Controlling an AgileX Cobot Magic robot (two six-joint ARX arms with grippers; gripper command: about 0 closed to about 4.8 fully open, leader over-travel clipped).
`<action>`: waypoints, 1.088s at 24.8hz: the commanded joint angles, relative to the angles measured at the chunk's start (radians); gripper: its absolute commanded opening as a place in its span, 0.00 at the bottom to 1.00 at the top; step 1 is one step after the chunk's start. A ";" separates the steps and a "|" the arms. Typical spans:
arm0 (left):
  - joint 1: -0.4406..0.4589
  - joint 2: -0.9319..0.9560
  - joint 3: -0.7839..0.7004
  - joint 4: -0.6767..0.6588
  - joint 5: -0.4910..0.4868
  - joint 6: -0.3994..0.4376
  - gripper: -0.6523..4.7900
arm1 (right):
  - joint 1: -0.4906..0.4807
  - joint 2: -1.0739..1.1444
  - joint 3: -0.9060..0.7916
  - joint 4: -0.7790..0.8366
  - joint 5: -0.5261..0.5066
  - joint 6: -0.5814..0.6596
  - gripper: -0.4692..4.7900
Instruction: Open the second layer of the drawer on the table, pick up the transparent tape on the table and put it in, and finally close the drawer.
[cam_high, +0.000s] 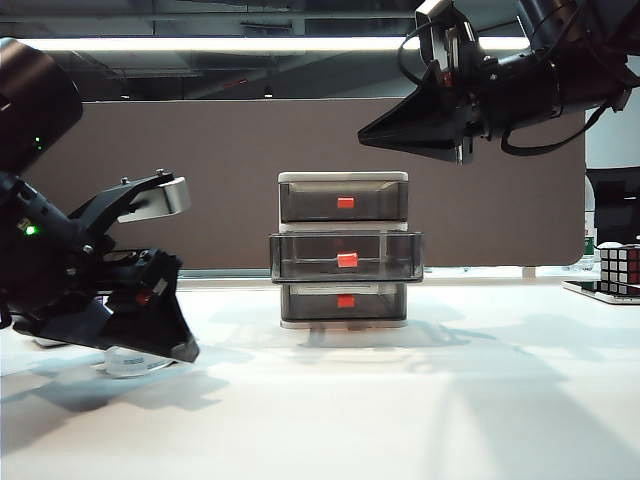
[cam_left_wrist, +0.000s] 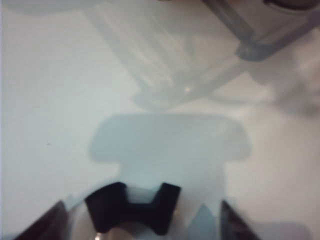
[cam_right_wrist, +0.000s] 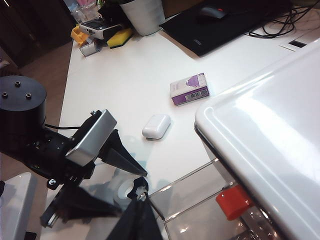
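- The left gripper was low over the wide white surface at the left of the scene, its two dark fingers spread wide on either side of the small clear ring of transparent tape, not closed on it.
- In the left wrist view the tape's dark blue-black cutter clip lay between the two finger tips, with the roll itself largely cut off by the frame edge.
- The tape rested flat on the surface, left of and nearer than the small white-framed cabinet of three smoky-grey translucent drawers.
- The middle drawer, with its red tab handle, stood pulled out toward the near side; the top and bottom drawers sat flush.
- The right gripper hung high at the right, above and just right of the cabinet top, closed and empty.
- From the right wrist view, a white oval case and a purple-and-white box lay on the surface beyond the left arm, apart from each other and from the tape.
- A multicoloured puzzle cube sat at the far right edge.
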 joint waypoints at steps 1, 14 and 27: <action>0.001 0.018 -0.010 -0.066 0.009 -0.001 0.72 | 0.000 -0.006 0.002 0.000 -0.002 -0.009 0.08; 0.001 0.038 -0.010 -0.056 0.016 0.020 0.39 | 0.000 -0.006 0.002 -0.001 0.002 -0.010 0.08; -0.044 -0.250 0.001 -0.184 0.017 0.008 0.38 | 0.000 -0.006 0.002 -0.002 0.016 -0.010 0.08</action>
